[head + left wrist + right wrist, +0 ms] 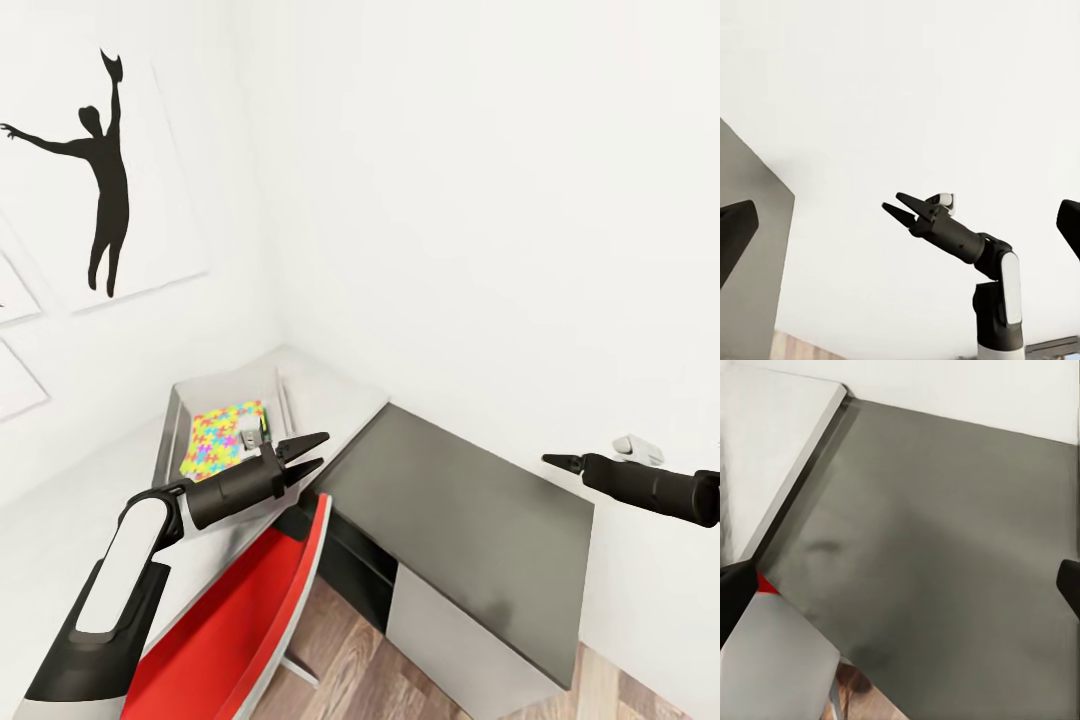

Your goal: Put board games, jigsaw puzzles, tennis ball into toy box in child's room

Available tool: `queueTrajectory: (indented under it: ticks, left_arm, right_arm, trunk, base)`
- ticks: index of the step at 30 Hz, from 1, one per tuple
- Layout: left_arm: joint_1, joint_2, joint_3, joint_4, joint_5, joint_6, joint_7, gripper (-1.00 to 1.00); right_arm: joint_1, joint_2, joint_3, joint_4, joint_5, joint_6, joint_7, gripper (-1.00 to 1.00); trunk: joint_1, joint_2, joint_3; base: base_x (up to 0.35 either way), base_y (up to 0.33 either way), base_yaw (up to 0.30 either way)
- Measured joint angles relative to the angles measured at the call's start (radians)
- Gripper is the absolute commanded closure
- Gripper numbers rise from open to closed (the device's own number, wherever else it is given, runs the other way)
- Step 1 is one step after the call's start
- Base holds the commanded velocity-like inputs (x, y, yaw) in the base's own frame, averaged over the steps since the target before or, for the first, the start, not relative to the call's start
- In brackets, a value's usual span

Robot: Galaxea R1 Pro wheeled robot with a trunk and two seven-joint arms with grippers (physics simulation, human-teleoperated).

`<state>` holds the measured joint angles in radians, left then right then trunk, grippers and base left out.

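Holding nothing: your left gripper (312,456) has its jaws apart and empty; it hangs just past the near rim of the toy box (176,420).
Right gripper: the right gripper (556,462) points out over the grey table (470,510); in the head view its tips look close together, but in the left wrist view (900,207) a small gap shows, and nothing is in it.
Task thing: a jigsaw puzzle (222,438) lies inside the toy box, just behind your left fingers.
Not seen: board games, tennis ball and bed, so you must turn to find them.
Risk one: if you lower the left arm from here, the fingers can hit the box rim and push the box, because it is so near.
Risk two: the red chair (240,620) stands under your left forearm; pulling back low can catch it.
Risk three: the wall (480,200) is near ahead of both grippers, so a forward reach can strike it.
In the way: the chair blocks the space between you and the table.
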<state>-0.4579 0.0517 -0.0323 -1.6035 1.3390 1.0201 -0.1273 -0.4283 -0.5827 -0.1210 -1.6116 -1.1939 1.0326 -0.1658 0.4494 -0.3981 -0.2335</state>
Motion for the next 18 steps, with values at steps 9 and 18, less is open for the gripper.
queueTrajectory:
  ticks: [9,18]
  left_arm:
    - [0.0,0.0,0.0,0.003,-0.001,-0.001,0.013,-1.0]
    - [0.001,0.0,0.0,0.005,-0.002,-0.014,0.023,-1.0]
  right_arm:
    - [0.0,0.0,0.001,0.0,0.001,-0.003,-0.001,-1.0]
    - [0.0,0.0,0.002,-0.001,0.001,-0.003,-0.002,-1.0]
  trunk:
    - [0.0,0.0,0.015]
    - [0.0,0.0,0.03]
  base:
    - [0.0,0.0,-0.097]
    - [-0.007,0.0,-0.099]
